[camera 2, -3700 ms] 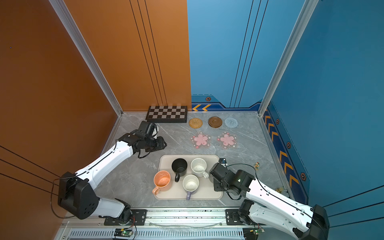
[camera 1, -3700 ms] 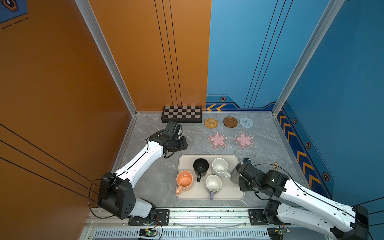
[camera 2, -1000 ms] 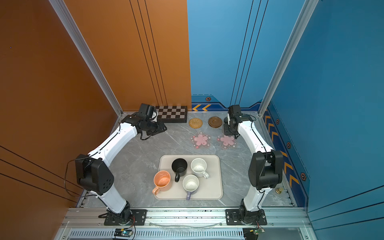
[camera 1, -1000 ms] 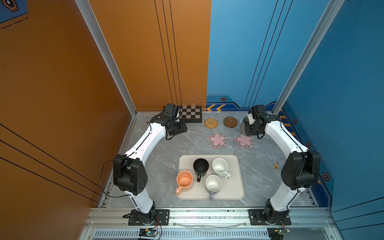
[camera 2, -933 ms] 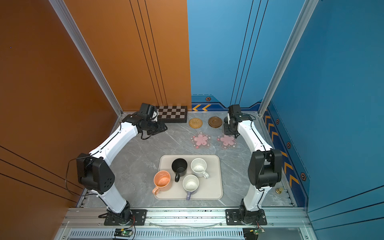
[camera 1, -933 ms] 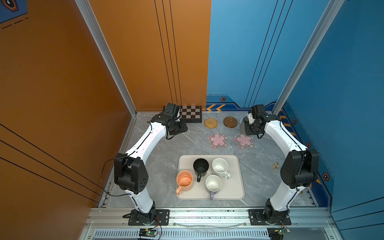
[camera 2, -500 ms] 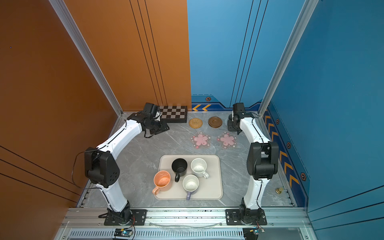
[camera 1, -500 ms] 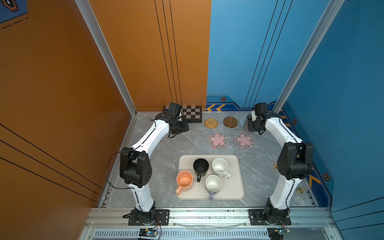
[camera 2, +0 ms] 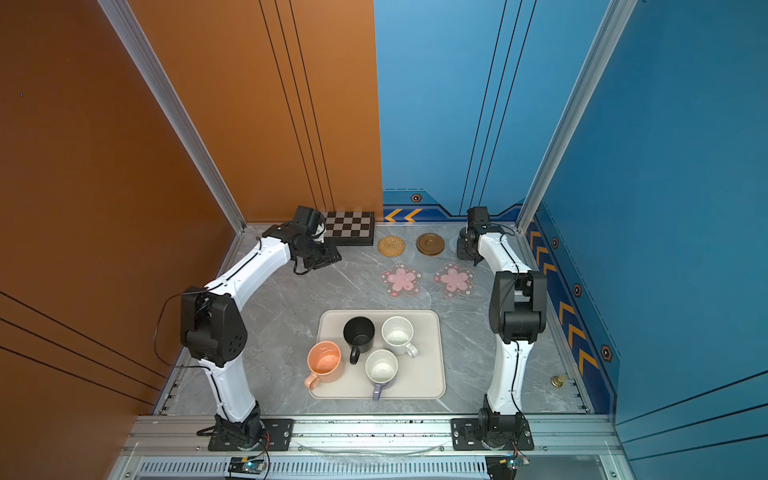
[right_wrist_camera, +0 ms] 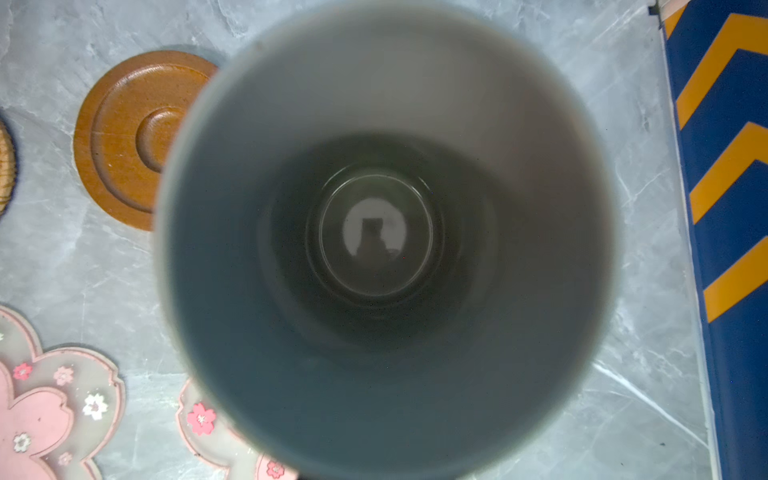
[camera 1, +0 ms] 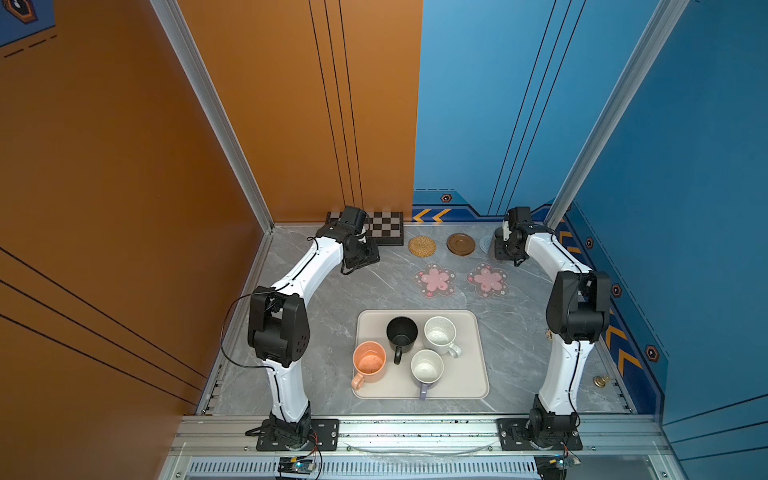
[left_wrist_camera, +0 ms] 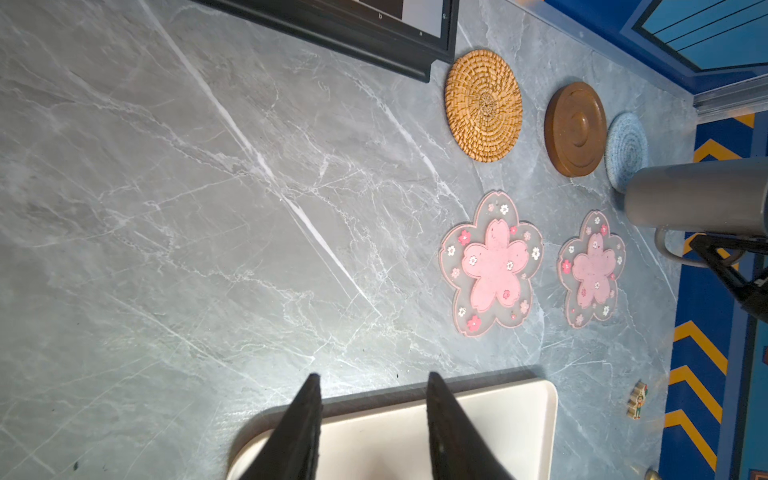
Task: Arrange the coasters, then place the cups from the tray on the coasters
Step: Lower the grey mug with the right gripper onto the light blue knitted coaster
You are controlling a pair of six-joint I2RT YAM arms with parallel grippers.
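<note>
At back right of table [camera 1: 324,299], your right fingers [left_wrist_camera: 748,291] grip tall grey mug [left_wrist_camera: 698,195], upright, empty; left fingers [left_wrist_camera: 303,428] half-parted, bare.

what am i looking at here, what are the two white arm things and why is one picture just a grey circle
These are two robot arms at a table, each ending in a two-fingered gripper. Both top views look down on the whole scene from above; the other two pictures come from cameras on the arms' wrists. The grey circle is the right wrist camera looking straight into the tall grey mug, which the right gripper holds by its handle at the grey-blue coaster; whether it rests on it I cannot tell. The left gripper is open and empty. Also there: a rattan coaster, a brown wooden coaster, two pink blossom coasters, a chessboard, and a tray with the black mug, peach mug, white speckled mug and lavender mug.
</note>
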